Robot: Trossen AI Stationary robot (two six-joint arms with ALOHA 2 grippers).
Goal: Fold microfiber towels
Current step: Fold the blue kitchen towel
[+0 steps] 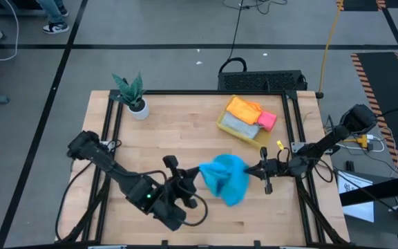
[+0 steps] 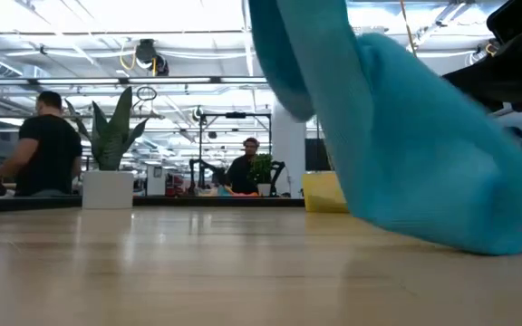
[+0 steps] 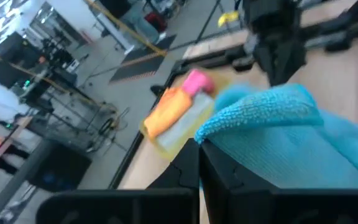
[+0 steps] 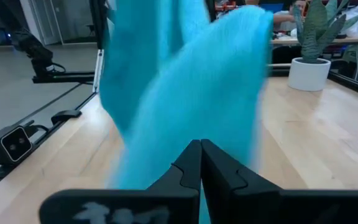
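I have the fuzzy blue towel bunched and lifted above the wooden table's centre, left gripper and right gripper each clamped tight on opposite soft edges.

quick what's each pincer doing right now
Left pincer: closed on one edge of the blue towel.
Right pincer: closed on the same towel's other side.
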